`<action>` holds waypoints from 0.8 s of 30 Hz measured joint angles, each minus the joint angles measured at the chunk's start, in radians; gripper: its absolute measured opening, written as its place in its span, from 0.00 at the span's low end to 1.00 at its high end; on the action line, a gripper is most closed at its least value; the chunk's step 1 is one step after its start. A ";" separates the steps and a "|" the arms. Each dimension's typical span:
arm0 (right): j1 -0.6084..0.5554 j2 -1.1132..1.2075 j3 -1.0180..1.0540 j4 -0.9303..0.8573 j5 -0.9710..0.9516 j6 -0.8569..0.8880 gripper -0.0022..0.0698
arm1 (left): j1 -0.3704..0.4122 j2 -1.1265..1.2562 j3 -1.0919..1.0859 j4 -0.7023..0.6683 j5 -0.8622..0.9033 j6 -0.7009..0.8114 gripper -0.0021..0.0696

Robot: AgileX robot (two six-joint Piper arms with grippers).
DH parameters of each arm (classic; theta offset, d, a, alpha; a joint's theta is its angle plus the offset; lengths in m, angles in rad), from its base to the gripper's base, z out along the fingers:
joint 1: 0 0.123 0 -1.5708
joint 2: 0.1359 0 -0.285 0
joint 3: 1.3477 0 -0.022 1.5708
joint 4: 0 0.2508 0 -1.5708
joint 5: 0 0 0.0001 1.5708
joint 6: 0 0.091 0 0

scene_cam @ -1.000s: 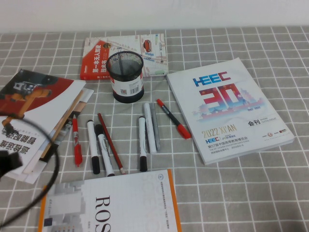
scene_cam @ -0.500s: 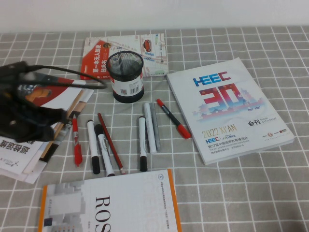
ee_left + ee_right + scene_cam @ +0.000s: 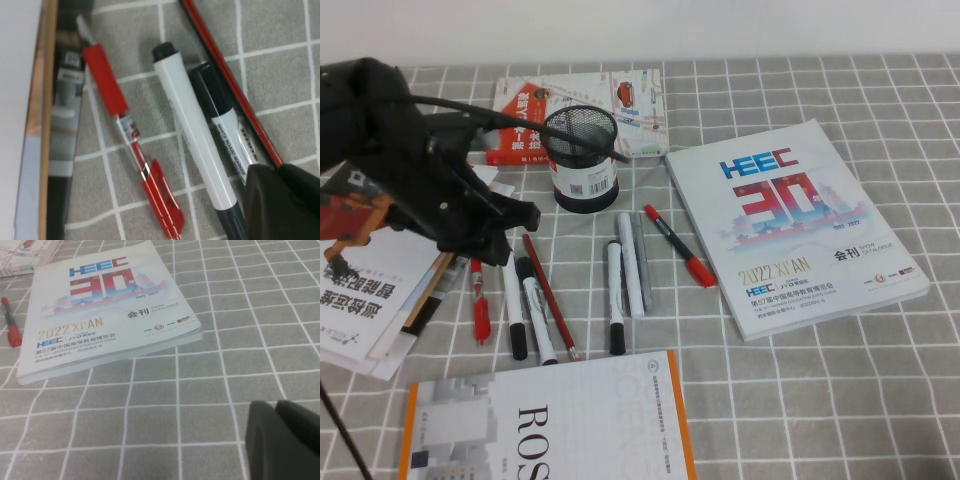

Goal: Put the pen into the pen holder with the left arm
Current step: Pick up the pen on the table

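So the pen is lying flat on the checked cloth surface, right at the edge of the messy pile of booklets on the robot's left side. It's the outermost one in the row, with a white marker just beside it, then a black-capped marker and the long thin red stick. The pen holder stands upright further back, empty as far as I can see.

Handling-wise I'd guess this thing is super light and stiff, smooth plastic, round barrel, so it'll want to roll or pivot if pinched off-centre. In the left wrist view the red grip section looks rubbery, and the clear middle with the clip end looks slicker. I'd take it across the barrel near the middle so it stays balanced, and watch the booklet edge on one side and the white marker on the other, since there isn't much room for fingers.

The left gripper hangs over the top end of the pen row, holding nothing; can't tell how wide it's set. The right gripper sits low over bare cloth near the HEEC catalogue, also empty, and I can't tell its spread either.
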 joint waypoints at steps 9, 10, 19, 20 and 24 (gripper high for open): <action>0.000 0.000 0.000 0.000 0.000 0.000 0.01 | 0.013 0.084 -0.055 0.061 0.083 -0.023 0.42; 0.000 0.000 0.000 0.000 0.000 0.000 0.01 | 0.017 0.090 -0.057 0.085 0.085 -0.062 0.44; 0.000 0.000 0.000 0.000 0.000 0.000 0.01 | 0.028 0.139 -0.058 0.171 0.053 -0.218 0.49; 0.000 0.000 0.000 0.000 0.000 0.000 0.01 | 0.028 0.144 -0.058 0.171 0.048 -0.220 0.49; 0.000 0.000 0.000 0.000 0.000 0.000 0.01 | 0.028 0.173 -0.061 0.171 0.035 -0.226 0.49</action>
